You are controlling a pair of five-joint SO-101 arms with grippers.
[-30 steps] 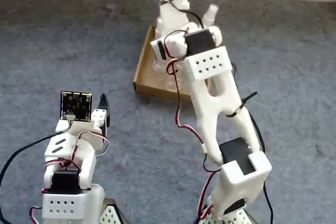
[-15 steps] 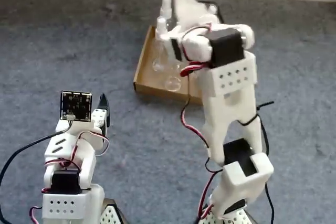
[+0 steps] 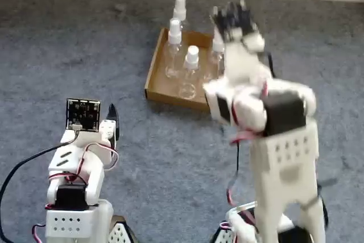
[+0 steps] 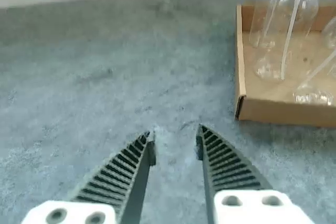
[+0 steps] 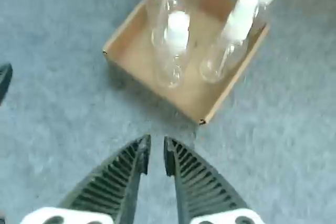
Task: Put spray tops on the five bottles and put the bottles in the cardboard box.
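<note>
Logged right gripper [image 5: 156,148] raised just short of the cardboard box [image 3: 170,98], jaws a sliver apart, holding nothing. Logged left gripper [image 4: 174,135] low, apart from the box's near corner, jaws partly spread, likewise empty. Counted three bottles [image 3: 191,69] upright inside the box, spray tops [image 3: 192,55] fitted. Noted a fourth, capped, at the box's far rim, inside or outside unclear. Could not place a fifth. Judged nearly done.

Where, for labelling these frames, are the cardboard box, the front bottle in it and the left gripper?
cardboard box [image 3: 173,99], high view, on its front wall.
front bottle [image 3: 192,56], high view, on its white spray top.
left gripper [image 4: 174,137], left wrist view, midway between the tips of its open jaws.
</note>
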